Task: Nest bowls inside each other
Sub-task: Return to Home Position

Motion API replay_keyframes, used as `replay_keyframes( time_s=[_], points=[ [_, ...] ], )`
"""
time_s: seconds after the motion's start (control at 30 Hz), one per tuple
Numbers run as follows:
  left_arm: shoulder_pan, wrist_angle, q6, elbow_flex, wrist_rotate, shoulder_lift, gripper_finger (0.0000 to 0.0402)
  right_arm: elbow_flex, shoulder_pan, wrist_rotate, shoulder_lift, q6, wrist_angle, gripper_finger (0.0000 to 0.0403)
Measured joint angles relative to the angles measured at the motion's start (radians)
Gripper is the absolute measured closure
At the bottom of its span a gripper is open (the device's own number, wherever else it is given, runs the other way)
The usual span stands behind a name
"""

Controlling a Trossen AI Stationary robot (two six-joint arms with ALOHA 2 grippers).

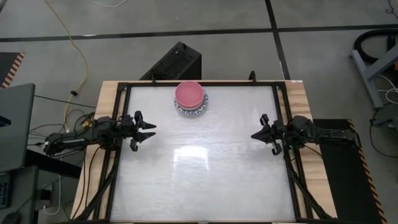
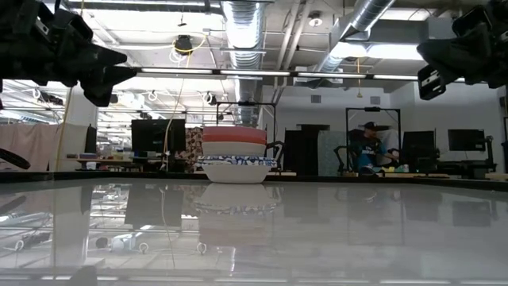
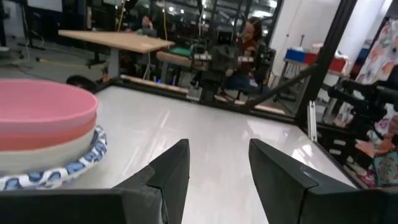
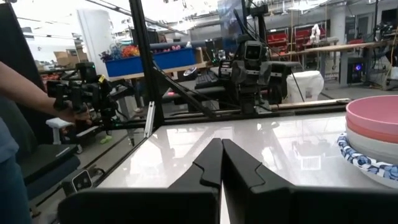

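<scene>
The bowls (image 1: 190, 98) stand nested in one stack at the table's far middle, a pink bowl (image 3: 43, 109) on top and a white bowl with a blue-patterned rim (image 2: 236, 163) at the bottom, resting on the table. My left gripper (image 1: 151, 129) hovers open at the left edge, clear of the stack. My right gripper (image 1: 254, 135) hovers shut at the right edge. In the left wrist view the open fingers (image 3: 217, 171) hold nothing. In the right wrist view the fingers (image 4: 221, 163) meet.
A black frame (image 1: 199, 83) runs around the glossy white table top. A black box (image 1: 174, 62) stands behind the far edge. A person's arm (image 4: 28, 81) shows at the table's near side beyond the frame. People sit at desks in the room behind.
</scene>
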Motion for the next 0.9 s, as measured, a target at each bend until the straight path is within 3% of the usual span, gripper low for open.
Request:
replay_keyframes(
  time_s=[0.33,0.67,0.9],
  points=[
    [0.0,-0.055,-0.046,-0.001,-0.001,0.0,0.0246,0.0,0.0,0.005,0.0,-0.017,-0.028,0.0376],
    [0.0,-0.073,-0.069,-0.001,-0.108,0.003,0.0246,0.0,0.0,0.007,0.002,-0.018,-0.05,0.0376],
    [0.0,-0.073,-0.069,-0.002,-0.117,0.003,0.0246,0.001,0.0,0.007,0.002,-0.018,-0.055,0.0376]
  ],
)
